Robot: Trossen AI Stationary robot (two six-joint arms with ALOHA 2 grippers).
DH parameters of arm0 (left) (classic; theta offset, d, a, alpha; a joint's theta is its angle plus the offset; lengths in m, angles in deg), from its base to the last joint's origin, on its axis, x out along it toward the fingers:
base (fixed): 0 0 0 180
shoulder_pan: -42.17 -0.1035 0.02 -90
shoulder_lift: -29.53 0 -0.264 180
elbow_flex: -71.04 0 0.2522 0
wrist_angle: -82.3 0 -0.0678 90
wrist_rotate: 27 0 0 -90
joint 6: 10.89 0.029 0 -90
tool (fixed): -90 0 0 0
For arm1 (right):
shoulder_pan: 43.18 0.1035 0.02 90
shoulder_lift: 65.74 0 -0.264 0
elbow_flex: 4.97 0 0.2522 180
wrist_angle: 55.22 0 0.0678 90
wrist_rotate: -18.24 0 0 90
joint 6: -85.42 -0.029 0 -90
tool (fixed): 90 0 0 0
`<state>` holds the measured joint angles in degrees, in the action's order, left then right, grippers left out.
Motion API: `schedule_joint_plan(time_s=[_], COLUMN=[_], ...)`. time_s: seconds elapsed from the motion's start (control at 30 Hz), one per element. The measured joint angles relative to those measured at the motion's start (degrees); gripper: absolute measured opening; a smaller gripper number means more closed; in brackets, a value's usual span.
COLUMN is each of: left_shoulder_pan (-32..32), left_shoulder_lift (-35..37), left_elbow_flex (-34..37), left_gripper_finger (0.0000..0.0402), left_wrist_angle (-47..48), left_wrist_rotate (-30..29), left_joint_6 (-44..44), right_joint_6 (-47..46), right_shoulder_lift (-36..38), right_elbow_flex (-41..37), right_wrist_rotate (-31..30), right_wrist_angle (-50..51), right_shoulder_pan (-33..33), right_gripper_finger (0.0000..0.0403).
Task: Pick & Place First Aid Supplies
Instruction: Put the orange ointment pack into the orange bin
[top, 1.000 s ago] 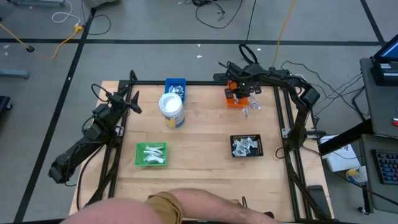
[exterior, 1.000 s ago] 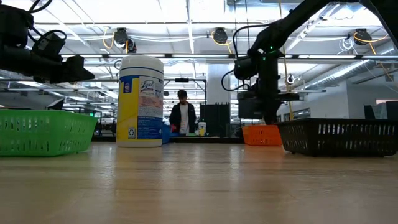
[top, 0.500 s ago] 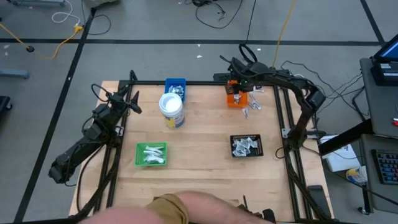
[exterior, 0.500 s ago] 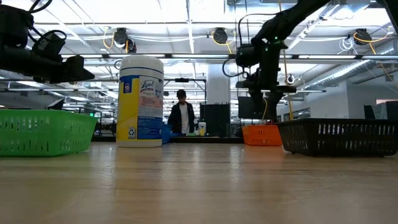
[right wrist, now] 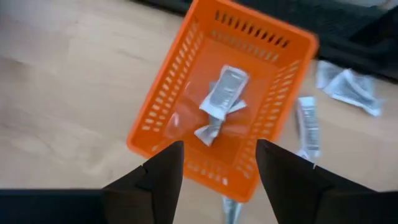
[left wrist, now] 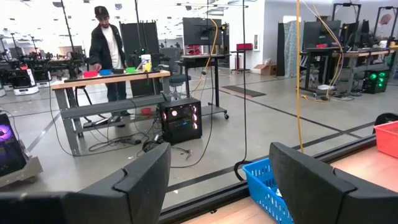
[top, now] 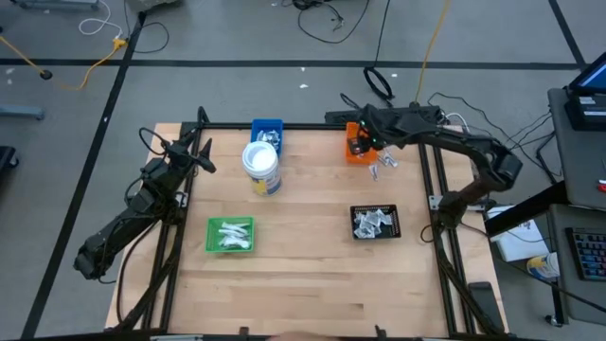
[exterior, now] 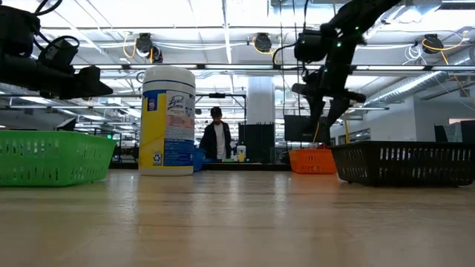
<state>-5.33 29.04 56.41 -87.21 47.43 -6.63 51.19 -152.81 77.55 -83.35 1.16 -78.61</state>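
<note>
The first aid supplies are small white and silvery packets. Some lie in the orange tray (right wrist: 217, 93) (top: 355, 147), some in the black tray (top: 376, 222), some in the green tray (top: 231, 235). A few loose ones (top: 383, 163) (right wrist: 308, 127) lie on the table beside the orange tray. My right gripper (right wrist: 214, 174) (top: 364, 140) hangs open above the orange tray, slanting down, with nothing between its fingers. My left gripper (left wrist: 217, 180) (top: 204, 157) waits open at the table's left edge, pointing level.
A white tub with a yellow and blue label (top: 261, 168) (exterior: 168, 120) stands left of centre. Behind it, at the far edge, stands a blue tray (top: 267, 131) (left wrist: 267, 186). A black frame rail (top: 312, 126) runs round the table. A person stands in the room beyond.
My right gripper has opened and risen out of the orange tray, tipping less steeply downward. A person's arm at the near edge has withdrawn from view.
</note>
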Motion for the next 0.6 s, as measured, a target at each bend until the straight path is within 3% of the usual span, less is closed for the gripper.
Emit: schedule_joint_plan(time_s=[0.13,0.43,0.6], left_shoulder_pan=[0.00,0.00,0.01], left_shoulder_lift=[0.01,0.00,0.01], left_elbow_flex=[0.00,0.00,0.00], left_gripper_finger=[0.0274,0.0273,0.0274], left_wrist_angle=[0.00,0.02,0.01], left_wrist_rotate=[0.00,0.00,0.00], left_joint_6=[0.00,0.00,0.00], right_joint_6=[-2.43,-14.61,-16.30], right_shoulder_lift=[4.13,11.57,13.45], right_elbow_flex=[-3.53,-14.33,-20.14], right_wrist_rotate=[-3.57,-3.21,-3.20], right_wrist_angle=[0.04,0.32,-0.06], right_shoulder_pan=[2.77,8.73,12.44], right_gripper_finger=[0.0192,0.0192,0.0192])
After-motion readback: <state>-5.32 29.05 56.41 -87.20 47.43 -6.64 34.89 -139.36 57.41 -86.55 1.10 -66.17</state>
